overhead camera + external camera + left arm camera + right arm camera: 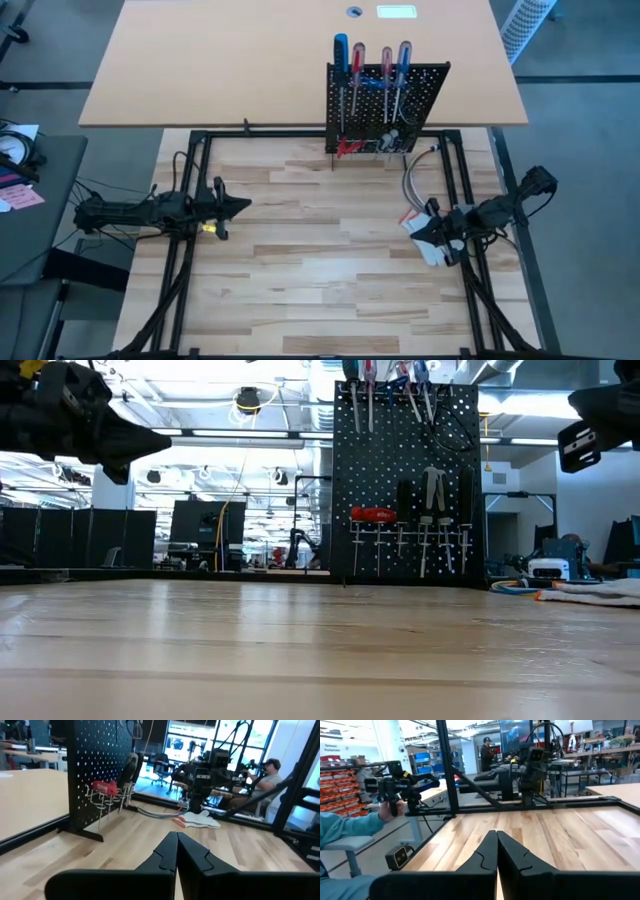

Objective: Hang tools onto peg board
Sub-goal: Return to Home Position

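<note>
Closing flat against each other with nothing between them, both pairs of jaws are empty. The left gripper [176,851] hangs over the left side of the table [330,270], and the right gripper [496,847] over its right side. Every tool in view hangs on the peg board [425,90] at the far edge: the screwdrivers [341,60] up top, the red pliers [373,514] on the bottom hooks. The hanging looks finished.

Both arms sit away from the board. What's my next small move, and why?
Probably just ease both arms to rest and stop. The left gripper and right gripper are shut and empty, well back from the peg board, where the screwdrivers and red pliers hang. No loose tool shows on the tabletop in the high view.
</note>
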### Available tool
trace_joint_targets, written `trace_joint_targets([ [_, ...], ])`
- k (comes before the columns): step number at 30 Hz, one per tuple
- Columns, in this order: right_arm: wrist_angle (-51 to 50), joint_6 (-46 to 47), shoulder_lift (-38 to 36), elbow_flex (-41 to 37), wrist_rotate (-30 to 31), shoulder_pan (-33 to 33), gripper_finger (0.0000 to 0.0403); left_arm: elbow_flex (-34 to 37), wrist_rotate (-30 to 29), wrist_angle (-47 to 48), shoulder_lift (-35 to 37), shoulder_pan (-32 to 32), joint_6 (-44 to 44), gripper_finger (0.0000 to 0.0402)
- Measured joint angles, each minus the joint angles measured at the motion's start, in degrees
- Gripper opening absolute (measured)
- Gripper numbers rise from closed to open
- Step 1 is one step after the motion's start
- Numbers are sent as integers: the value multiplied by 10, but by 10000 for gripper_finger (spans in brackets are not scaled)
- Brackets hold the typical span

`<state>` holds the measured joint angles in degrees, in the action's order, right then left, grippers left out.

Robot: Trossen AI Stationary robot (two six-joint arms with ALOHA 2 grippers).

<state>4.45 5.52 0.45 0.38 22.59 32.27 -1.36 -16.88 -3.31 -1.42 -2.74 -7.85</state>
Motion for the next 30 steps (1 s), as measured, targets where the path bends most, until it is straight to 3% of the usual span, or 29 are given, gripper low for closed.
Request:
trace_joint_targets([
  [10, -1, -4, 0, 0, 2, -7, 6, -3, 0, 6, -1, 0, -2, 0],
  [14, 2, -115, 0, 0, 48, -31, 6, -2, -1, 7, -1, 0, 2, 0],
  [18, 2, -244, 0, -1, 50, -72, 6, -2, -1, 7, -1, 0, 1, 0],
  [21, 2, -281, 0, -1, 50, -103, 7, -2, -1, 7, -1, 0, 1, 0],
  [27, 3, -283, -1, -1, 50, -154, 7, -2, -1, 8, -1, 0, 1, 0],
  [30, 9, -177, -1, -1, 43, -163, 7, -2, -1, 8, -1, 0, 1, 0],
])
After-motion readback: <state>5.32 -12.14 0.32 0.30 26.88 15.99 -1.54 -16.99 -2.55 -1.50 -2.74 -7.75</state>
